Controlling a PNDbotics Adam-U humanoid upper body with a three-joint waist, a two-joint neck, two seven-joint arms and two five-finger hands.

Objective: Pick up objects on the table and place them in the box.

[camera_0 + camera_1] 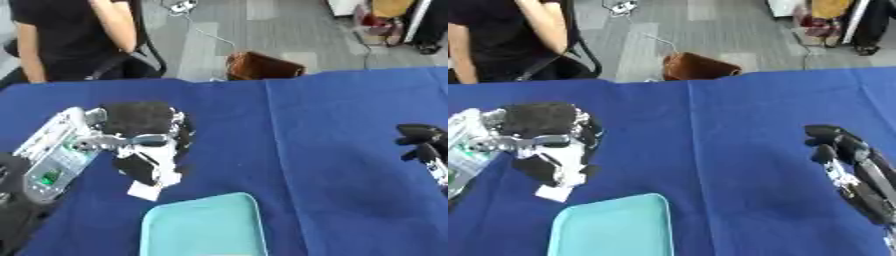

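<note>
Left-centre of frame: left hand (144,145) fingers curled over small white flat object (144,190) | object just above teal box (206,227) | judged light, thin; pinch edges | right hand (846,165) idle, fingers relaxed, right edge.

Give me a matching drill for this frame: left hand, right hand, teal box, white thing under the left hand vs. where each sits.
Things:
1. left hand
2. right hand
3. teal box
4. small white object

Places:
A. bottom centre, at the near edge of the blue table
B. right side, idle over bare cloth, holding nothing
C. left side, fingers curled above the cloth
D. just below the left fingers, beside the box's upper left corner

Pairs: 1-C, 2-B, 3-A, 4-D
</note>
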